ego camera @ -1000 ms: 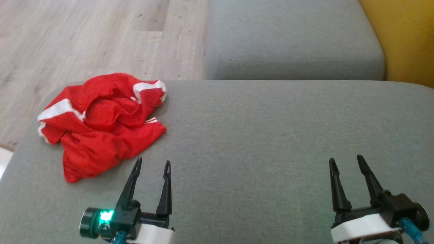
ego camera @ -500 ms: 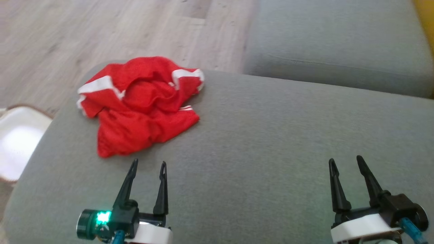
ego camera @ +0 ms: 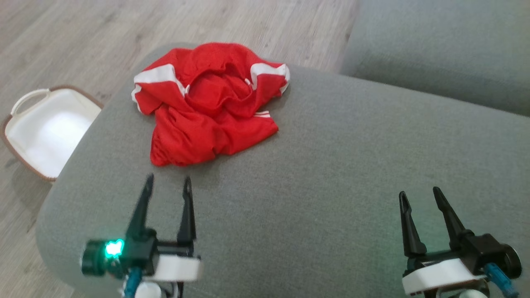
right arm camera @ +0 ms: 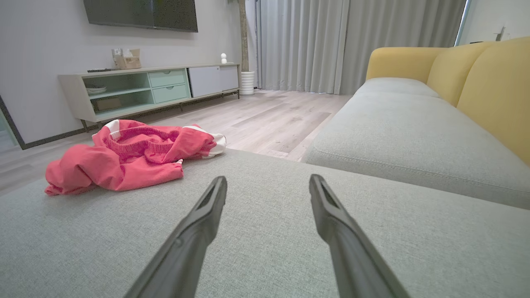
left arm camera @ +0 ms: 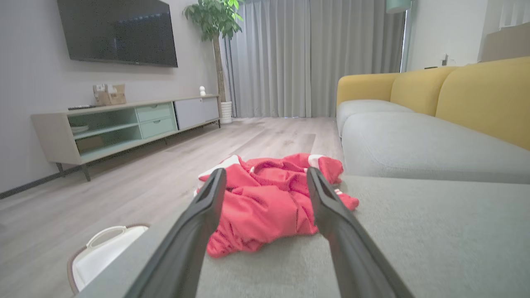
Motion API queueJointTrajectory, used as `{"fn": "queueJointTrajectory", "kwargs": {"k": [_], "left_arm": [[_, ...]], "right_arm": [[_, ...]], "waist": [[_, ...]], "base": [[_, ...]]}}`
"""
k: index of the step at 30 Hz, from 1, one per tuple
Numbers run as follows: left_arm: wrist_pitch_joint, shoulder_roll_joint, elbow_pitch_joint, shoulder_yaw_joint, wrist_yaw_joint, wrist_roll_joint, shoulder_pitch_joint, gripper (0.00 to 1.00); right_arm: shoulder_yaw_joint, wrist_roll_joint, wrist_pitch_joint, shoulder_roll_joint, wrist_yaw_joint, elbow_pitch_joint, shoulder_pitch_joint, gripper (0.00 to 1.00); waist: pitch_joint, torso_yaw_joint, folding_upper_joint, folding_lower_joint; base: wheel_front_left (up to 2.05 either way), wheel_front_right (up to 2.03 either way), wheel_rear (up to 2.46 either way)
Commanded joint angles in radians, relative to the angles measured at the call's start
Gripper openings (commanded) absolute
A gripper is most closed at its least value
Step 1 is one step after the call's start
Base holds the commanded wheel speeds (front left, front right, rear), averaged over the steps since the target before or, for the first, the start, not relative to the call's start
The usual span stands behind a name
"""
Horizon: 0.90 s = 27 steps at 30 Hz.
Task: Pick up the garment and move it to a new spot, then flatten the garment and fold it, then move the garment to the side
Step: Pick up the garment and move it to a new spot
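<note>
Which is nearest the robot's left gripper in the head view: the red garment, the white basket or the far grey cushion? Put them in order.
From the left gripper:
1. red garment, just ahead of the fingers
2. white basket, on the floor, left
3. far grey cushion, ahead, right

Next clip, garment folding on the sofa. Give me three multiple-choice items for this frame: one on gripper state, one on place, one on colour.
1. The left gripper and right gripper are: A. both shut; B. both open and empty; C. one shut on cloth.
2. The garment lies on the grey cushion: A. just ahead of the left gripper; B. just ahead of the right gripper; C. under both.
3. The red garment's trim is: A. blue; B. yellow; C. white.
Key: 1 B, jaws spread over bare cushion; 2 A, it lies crumpled beyond the left gripper; 3 C, white bands at its edges.
</note>
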Motion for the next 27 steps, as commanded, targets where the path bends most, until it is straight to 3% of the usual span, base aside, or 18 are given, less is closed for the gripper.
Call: {"fn": "queueJointTrajectory", "kwargs": {"k": [1,8,13,18,27], "left_arm": [[-0.01,0.005,-0.053,0.043,0.01,0.015,-0.082,1.0],[-0.01,0.057,-0.155,0.084,0.004,0.042,-0.267,1.0],[-0.01,0.107,-0.11,0.094,-0.047,0.042,-0.496,1.0],[0.001,0.141,0.147,0.091,-0.105,0.036,-0.766,1.0],[0.239,0.204,0.685,0.094,-0.152,0.035,-1.122,1.0]], "right_arm": [[0.024,-0.011,-0.011,-0.01,0.005,-0.029,-0.054,1.0],[0.028,-0.086,-0.011,-0.01,0.005,-0.036,-0.097,1.0],[0.024,-0.141,-0.011,-0.027,0.005,-0.039,-0.142,1.0],[0.043,-0.158,-0.011,-0.077,0.005,-0.056,-0.186,1.0],[0.065,-0.137,-0.011,-0.112,0.005,-0.151,-0.243,1.0]], "waist": [[0.022,0.007,0.0,-0.0001],[0.161,-0.01,0.0,-0.0001],[0.278,-0.026,0.0,-0.0001],[0.382,-0.05,0.0,-0.0001],[0.515,-0.111,0.0,-0.0001]], "base": [[0.0,0.0,0.0],[0.0,0.0,0.0],[0.0,0.0,0.0],[0.0,0.0,0.0],[0.0,0.0,0.0]]}}
